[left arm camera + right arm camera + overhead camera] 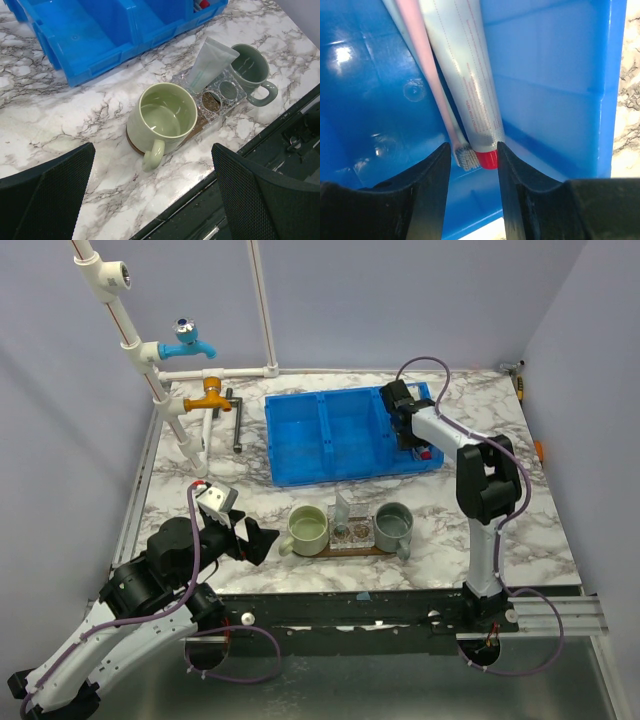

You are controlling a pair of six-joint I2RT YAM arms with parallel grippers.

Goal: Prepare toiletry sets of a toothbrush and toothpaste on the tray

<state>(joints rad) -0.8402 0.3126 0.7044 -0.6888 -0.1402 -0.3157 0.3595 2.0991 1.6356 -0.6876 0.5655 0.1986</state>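
A whitish-grey toothpaste tube (462,75) with a red cap (488,159) and a pink toothbrush (422,65) lie side by side in the right compartment of the blue bin (330,435). My right gripper (473,150) is open low in that compartment. Its jaws straddle the brush head and the cap, and the right finger (517,190) touches the cap. The brown wooden tray (345,551) carries two green cups and a clear holder (220,95) with another tube (207,62) standing in it. My left gripper (152,200) is open and empty, left of the light-green cup (167,117).
The darker green cup (250,70) stands at the tray's right end. White pipes with a blue tap (190,340) and an orange tap (210,395) stand at the back left, beside a metal tool (238,420). The table's front edge (200,185) runs just below the tray.
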